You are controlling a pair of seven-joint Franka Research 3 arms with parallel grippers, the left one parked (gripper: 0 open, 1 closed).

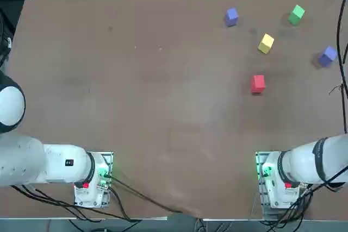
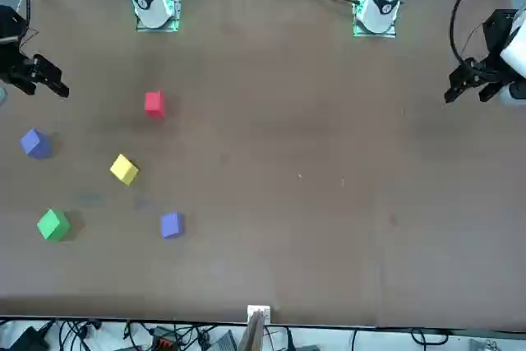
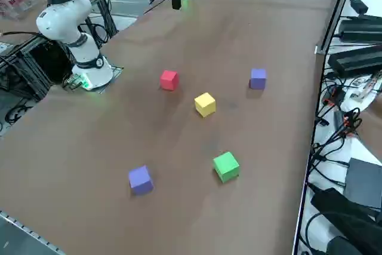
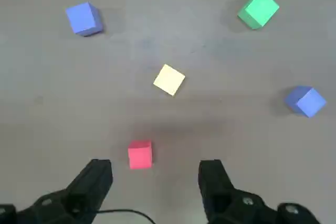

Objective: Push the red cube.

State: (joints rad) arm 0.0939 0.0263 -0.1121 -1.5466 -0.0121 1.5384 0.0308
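Brown table (image 1: pixel 136 107) holds scattered cubes. Right gripper (image 4: pixel 155 179) hangs above, fingers spread, clear of the red cube (image 4: pixel 140 155).

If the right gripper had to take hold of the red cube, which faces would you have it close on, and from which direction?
Come straight down from above and close on two opposite side faces of the red cube. It sits flat on the table with open space all round; the yellow cube is well clear. The right gripper is open, held above the table with the cube showing between its fingers.
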